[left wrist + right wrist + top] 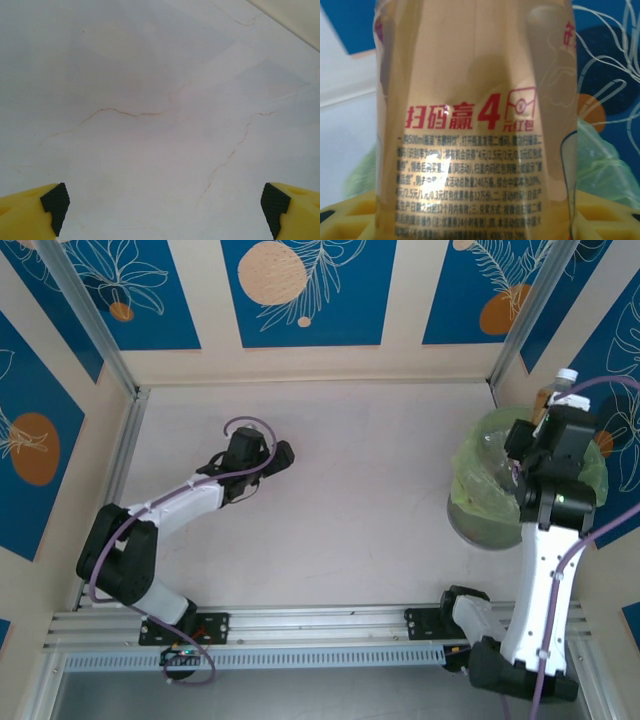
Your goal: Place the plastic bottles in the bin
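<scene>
- bin (480, 530): on the table (370, 500), at its right edge, roughly midway between the near and far edges.
- plastic bottle (560, 388): upright between the right gripper (552, 420) fingers, raised over the bin's far side.
- left gripper (278, 455): over the table left of centre, well apart from the bin, jaws spread, bare tabletop beneath.
</scene>
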